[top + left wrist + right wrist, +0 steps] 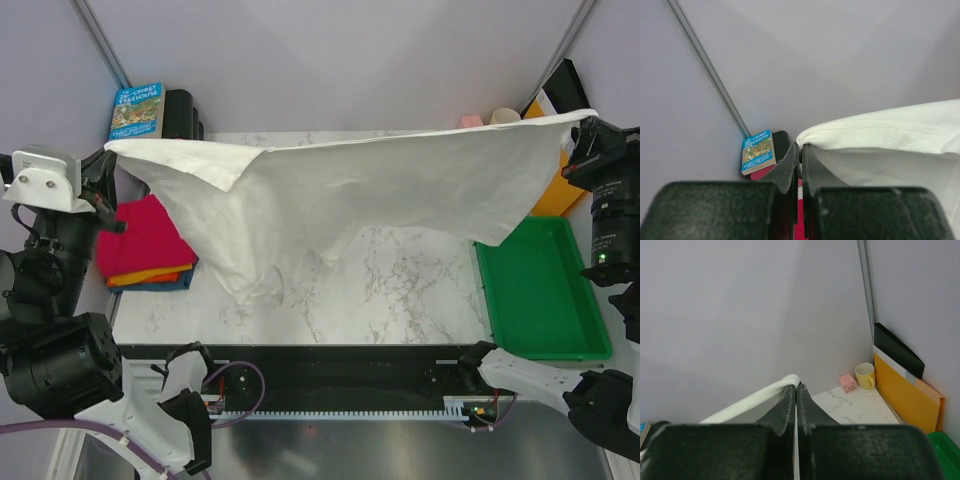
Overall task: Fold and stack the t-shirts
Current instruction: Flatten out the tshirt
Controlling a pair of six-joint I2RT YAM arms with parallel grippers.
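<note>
A large cream-white t-shirt (pixel 370 190) hangs stretched above the table between my two grippers, its lower part drooping to the marble near the middle. My left gripper (pixel 108 150) is shut on the shirt's left corner; in the left wrist view the cloth (pixel 880 130) runs off to the right of the shut gripper (pixel 800 146). My right gripper (pixel 585 120) is shut on the right corner, and the hem (pixel 760 395) folds over its tips (pixel 796 386). A folded stack lies at the table's left: magenta-pink t-shirt (pixel 145 235) over orange (pixel 150 277) and blue (pixel 165 286) ones.
A green tray (pixel 540 290) lies at the right, with a yellow-orange flat folder (pixel 905 390) standing behind it. A yellow mug (pixel 865 375) and a pink cube (pixel 847 382) sit at the back right. A blue book (pixel 137 110) leans at the back left corner.
</note>
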